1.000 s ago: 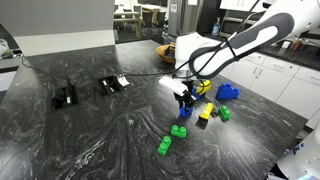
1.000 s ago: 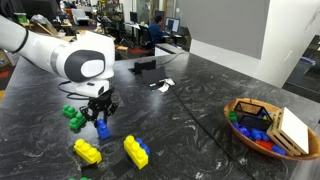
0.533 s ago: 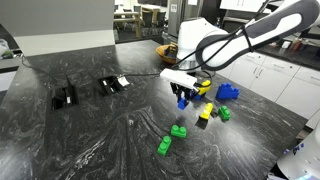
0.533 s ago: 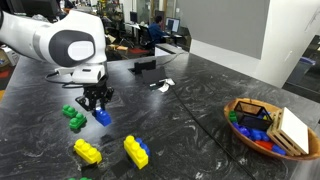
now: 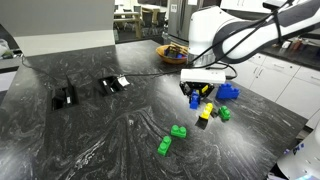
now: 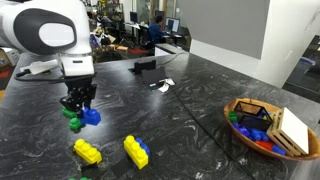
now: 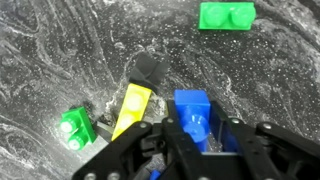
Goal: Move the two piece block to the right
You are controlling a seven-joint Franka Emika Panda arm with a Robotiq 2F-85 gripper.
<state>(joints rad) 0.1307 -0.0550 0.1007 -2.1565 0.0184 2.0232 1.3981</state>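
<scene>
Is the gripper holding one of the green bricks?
No, in the wrist view the gripper is shut on the small blue brick; the green bricks lie on the table.

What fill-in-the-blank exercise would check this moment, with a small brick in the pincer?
The small brick clamped in the pincer is ____. In the wrist view, the long brick lying beside it is ____. In an exterior view, the two loose bricks nearest the camera are both ____.
Missing words: blue; yellow; green.
</scene>
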